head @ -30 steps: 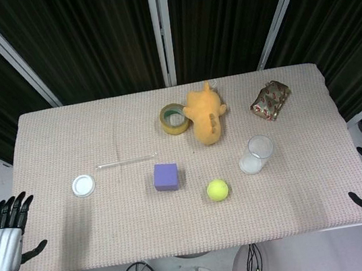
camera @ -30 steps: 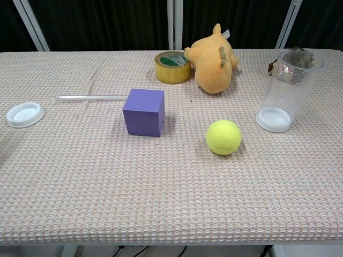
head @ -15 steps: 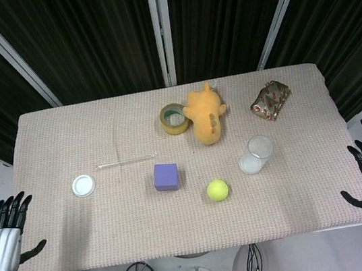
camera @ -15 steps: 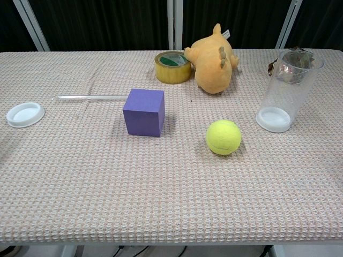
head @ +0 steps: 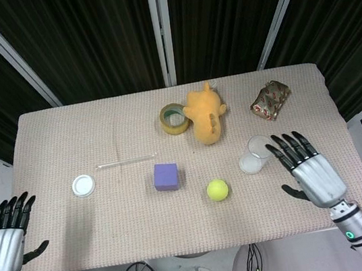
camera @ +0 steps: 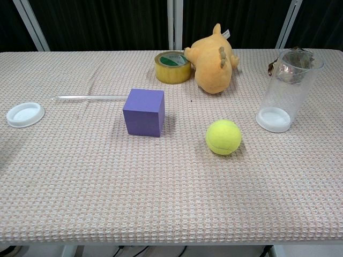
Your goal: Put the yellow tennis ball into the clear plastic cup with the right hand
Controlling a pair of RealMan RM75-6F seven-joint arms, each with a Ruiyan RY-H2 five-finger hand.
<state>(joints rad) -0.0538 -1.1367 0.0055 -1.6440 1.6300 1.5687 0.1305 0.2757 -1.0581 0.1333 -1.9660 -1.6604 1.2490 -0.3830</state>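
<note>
The yellow tennis ball [head: 218, 190] [camera: 223, 137] lies on the woven table cover, right of centre near the front. The clear plastic cup [head: 257, 154] [camera: 286, 91] stands upright to its right and a little further back. My right hand [head: 309, 170] hovers over the table just right of the cup, fingers spread and holding nothing; the chest view does not show it. My left hand [head: 6, 231] sits off the table's front left corner, fingers spread and empty.
A purple cube [head: 166, 176] sits left of the ball. A white lid [head: 83, 185] and a clear rod [head: 127, 161] lie further left. A tape roll [head: 174, 119], an orange plush toy [head: 206, 114] and a foil packet [head: 270, 100] stand at the back.
My right hand has moved from beyond the table's right front edge inward over the table, to beside the cup. The left hand and all objects stayed put.
</note>
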